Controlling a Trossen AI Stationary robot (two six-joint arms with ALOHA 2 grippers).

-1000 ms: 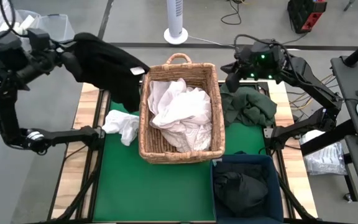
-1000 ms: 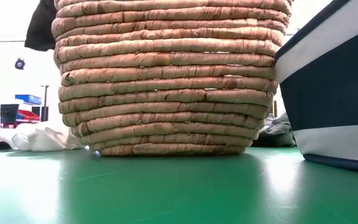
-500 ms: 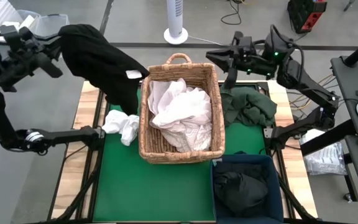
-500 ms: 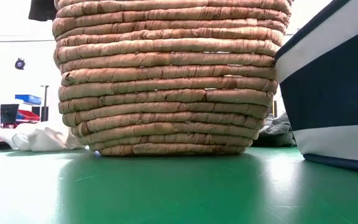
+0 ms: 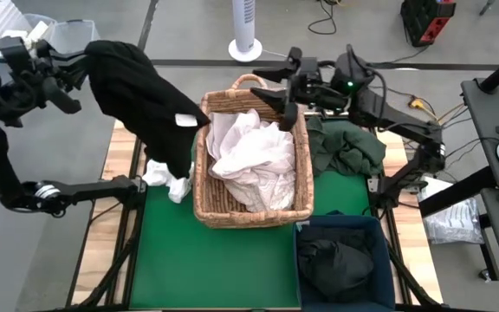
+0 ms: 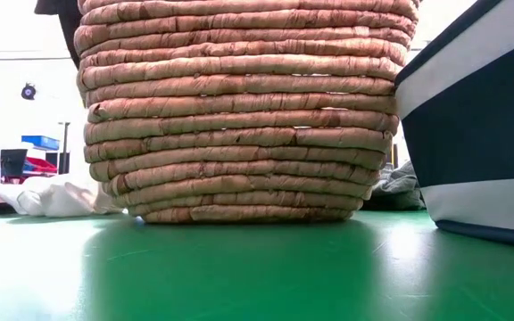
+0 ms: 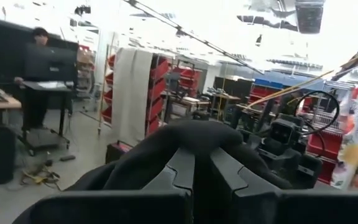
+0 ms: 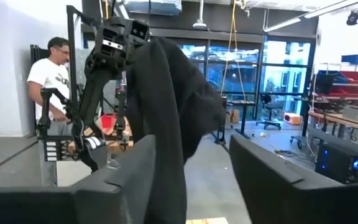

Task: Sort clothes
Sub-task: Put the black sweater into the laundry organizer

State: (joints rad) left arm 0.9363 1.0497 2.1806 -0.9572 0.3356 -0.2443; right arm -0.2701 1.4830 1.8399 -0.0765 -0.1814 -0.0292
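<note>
A black garment (image 5: 141,91) hangs lifted off the surface, draping down left of the wicker basket (image 5: 251,211). White clothes (image 5: 254,152) lie heaped in that basket, and another white piece (image 5: 170,178) sits crumpled beside its left wall. A dark green garment (image 5: 346,147) lies bunched to its right, and dark fabric (image 5: 336,263) fills the blue bin (image 5: 386,260).

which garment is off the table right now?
The black garment, hanging from the shut left gripper beside the wicker basket. The white clothes lie in the basket, the dark green garment on the table.
</note>
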